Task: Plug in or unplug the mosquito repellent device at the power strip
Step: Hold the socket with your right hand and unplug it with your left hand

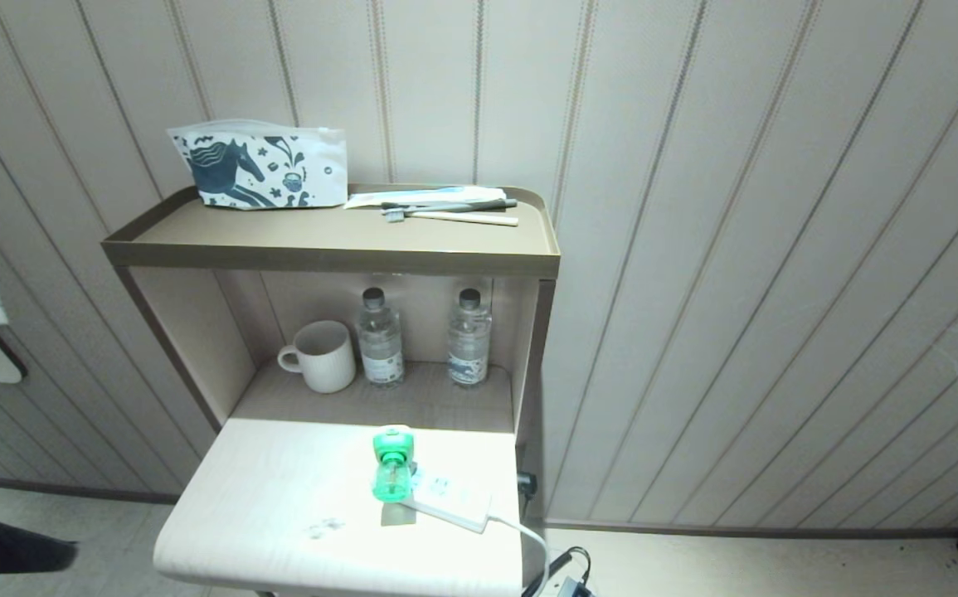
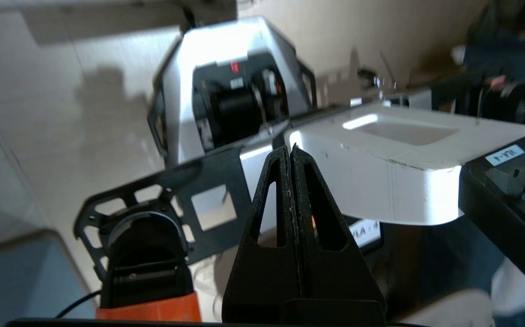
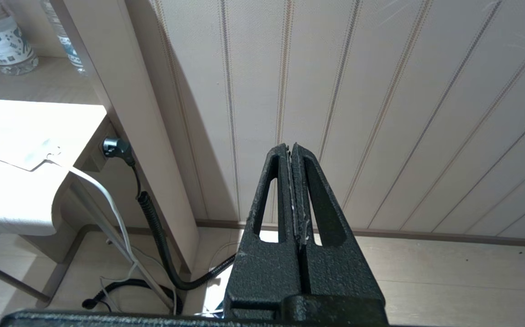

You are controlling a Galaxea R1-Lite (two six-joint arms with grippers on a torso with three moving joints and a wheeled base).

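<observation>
A pale table (image 1: pixel 279 497) was seen below a two-level shelf (image 1: pixel 329 249). On the table's right part lay the strip (image 1: pixel 454 500), its cord (image 1: pixel 520 531) falling over the edge. The device (image 1: pixel 392 464) stood seated in the strip's left end, bottle toward the table front, so unplugging was judged the step in hand, not yet begun. The left gripper (image 2: pixel 292 152) was pressed closed and empty, aimed at the robot's own body, well apart from the table. The right gripper (image 3: pixel 291 150) was likewise closed on nothing, facing the wall beside the table. For the next move, opened fingers around the device's head and a straight pull would be called for. The prongs were hidden; the sockets were washed out by glare.
</observation>
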